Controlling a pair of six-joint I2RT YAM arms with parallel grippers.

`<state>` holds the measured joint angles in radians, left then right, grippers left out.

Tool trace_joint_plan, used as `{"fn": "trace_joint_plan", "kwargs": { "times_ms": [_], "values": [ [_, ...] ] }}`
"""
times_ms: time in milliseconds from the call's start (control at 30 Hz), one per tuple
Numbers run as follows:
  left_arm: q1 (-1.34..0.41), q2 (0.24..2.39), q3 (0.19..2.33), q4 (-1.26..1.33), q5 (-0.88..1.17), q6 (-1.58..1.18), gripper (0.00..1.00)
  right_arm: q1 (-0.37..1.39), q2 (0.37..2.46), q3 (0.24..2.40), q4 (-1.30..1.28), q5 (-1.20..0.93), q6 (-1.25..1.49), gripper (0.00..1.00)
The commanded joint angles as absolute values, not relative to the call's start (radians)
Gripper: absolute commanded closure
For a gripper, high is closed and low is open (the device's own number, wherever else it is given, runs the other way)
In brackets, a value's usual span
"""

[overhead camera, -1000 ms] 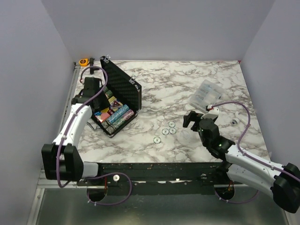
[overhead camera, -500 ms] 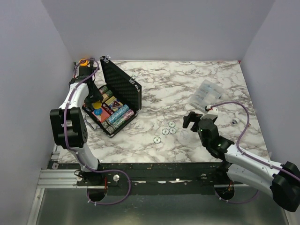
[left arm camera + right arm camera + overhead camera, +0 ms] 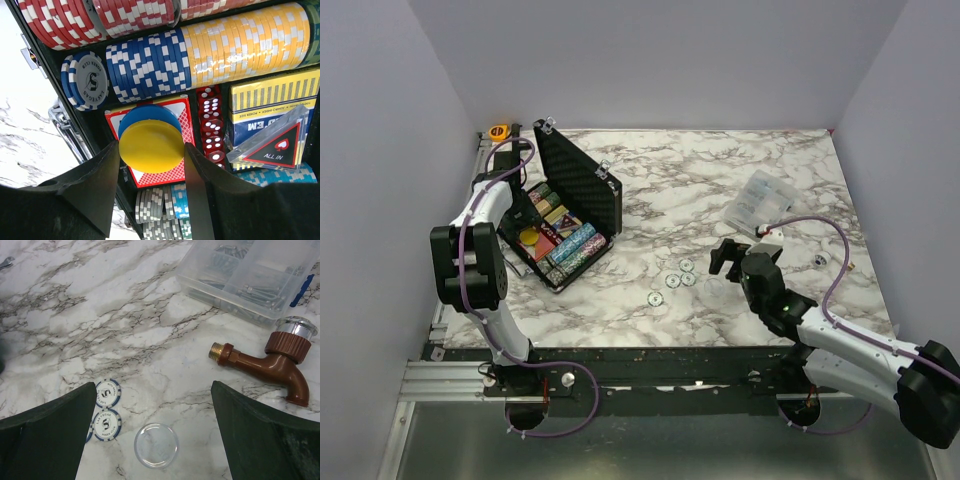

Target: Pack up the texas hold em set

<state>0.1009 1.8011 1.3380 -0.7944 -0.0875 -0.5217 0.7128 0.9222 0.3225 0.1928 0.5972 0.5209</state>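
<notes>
The black hinged case stands open at the left, with rows of chips, card decks and red dice inside. A yellow disc lies on a blue disc just above the red deck; the yellow disc also shows in the top view. My left gripper is closed on them, a finger on each side. My right gripper is open above a clear disc and loose blue-white chips, right of centre.
Several loose chips lie mid-table. A brown tap and a clear plastic box sit by the right gripper. An orange tape roll is at the back left corner. A small metal part lies to the right.
The left gripper, which carried the yellow and blue discs over the case, has come down; it still holds the discs just above the red deck. The right arm has barely moved.
</notes>
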Motion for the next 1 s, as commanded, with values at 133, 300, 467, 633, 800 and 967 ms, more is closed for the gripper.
{"fn": "trace_joint_plan", "kwargs": {
  "times_ms": [133, 300, 467, 633, 800, 967],
  "values": [
    [0.101, 1.813, 1.347, -0.795, -0.08, -0.512, 0.9, 0.708, 0.916, 0.329, 0.216, 0.601, 0.507, 0.0],
    [0.1, 1.821, 1.362, -0.798, -0.087, -0.514, 0.88, 0.708, 0.91, 0.326, 0.215, 0.597, 0.507, 0.0],
    [0.101, 1.834, 1.376, -0.801, -0.087, -0.512, 0.86, 0.708, 0.907, 0.325, 0.216, 0.594, 0.507, 0.0],
    [0.101, 1.838, 1.384, -0.8, -0.088, -0.511, 0.78, 0.708, 0.894, 0.32, 0.216, 0.595, 0.506, 0.0],
    [0.101, 1.835, 1.382, -0.801, -0.106, -0.509, 0.78, 0.708, 0.897, 0.321, 0.217, 0.591, 0.507, 0.0],
    [0.1, 1.838, 1.386, -0.802, -0.105, -0.509, 0.77, 0.708, 0.898, 0.322, 0.217, 0.589, 0.507, 0.0]
  ]
}}
